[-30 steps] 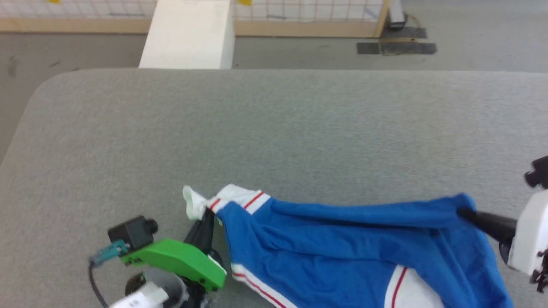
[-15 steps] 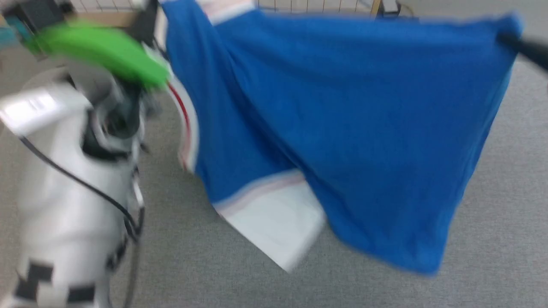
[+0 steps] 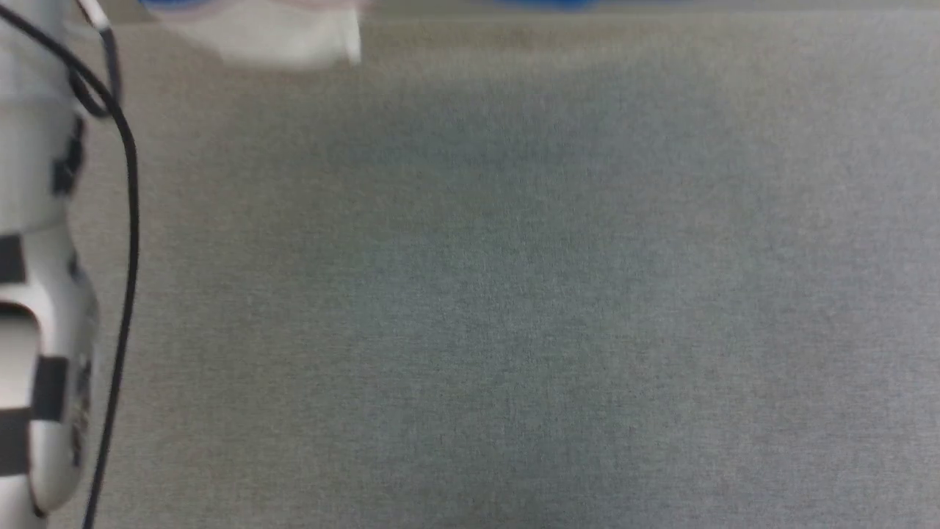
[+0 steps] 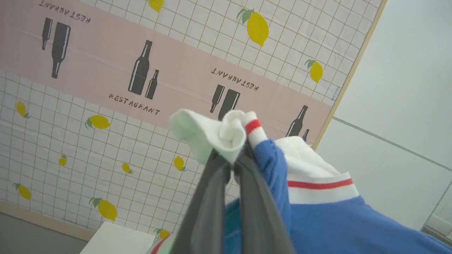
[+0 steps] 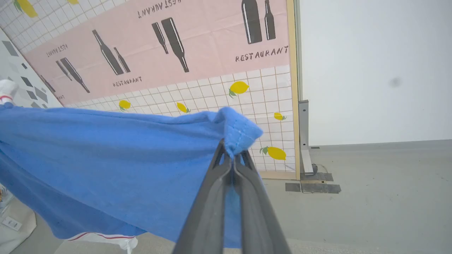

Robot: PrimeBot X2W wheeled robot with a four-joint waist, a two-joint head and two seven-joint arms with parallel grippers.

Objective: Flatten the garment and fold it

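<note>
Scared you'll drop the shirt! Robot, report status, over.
Left gripper shut on the garment, white cuff. Right gripper shut on its blue corner. Held aloft, stretched between them. Nothing blocking.

The garment (image 5: 106, 151) is hanging above the surface (image 3: 514, 294) toward its far edge, spreading between the left claw (image 4: 233, 169) and the right claw (image 5: 232, 160), which are pinching its ends, with the wall (image 4: 106, 70) standing behind.

You are looking down on a grey, felt-like counter (image 3: 514, 294), evenly lit. Beyond it you are facing a partition screen (image 4: 88, 148) printed with white grid tiles and yellow lemons, with a pink band (image 5: 197, 46) of dark bottles and the word RESTAURANT running across it. A wooden frame (image 5: 291, 88) is edging the screen. Beside it a plain white wall (image 5: 370, 70) is meeting a grey floor (image 5: 388, 183), where dark patches (image 5: 312, 187) are lying near the screen's foot.
</note>
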